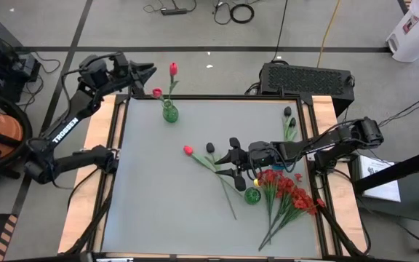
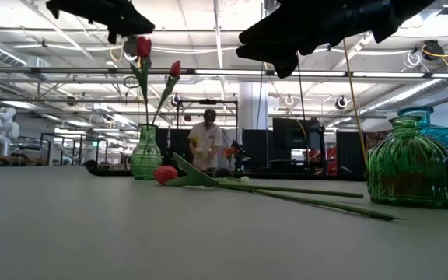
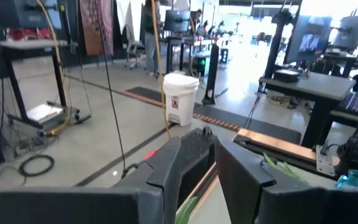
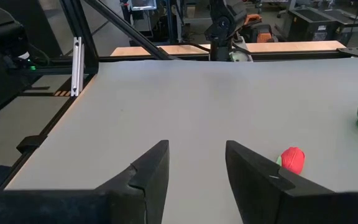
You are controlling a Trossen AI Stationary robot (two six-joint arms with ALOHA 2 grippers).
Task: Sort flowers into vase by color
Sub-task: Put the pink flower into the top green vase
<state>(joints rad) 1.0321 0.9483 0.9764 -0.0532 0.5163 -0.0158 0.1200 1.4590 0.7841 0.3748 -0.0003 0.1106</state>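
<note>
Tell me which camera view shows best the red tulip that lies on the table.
The high view: the red tulip shows whole, bud to stem end, lying flat near the right gripper. The low view shows its bud and stem side-on. The right wrist view catches only the bud. The left wrist view does not show it.

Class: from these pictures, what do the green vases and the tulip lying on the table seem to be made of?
Green vases: probably glass, glossy and see-through, with ribbed sides catching light. Lying tulip: likely plastic or fabric, judging by its even red bud and stiff, straight green stem; the exact material is unclear.
</note>
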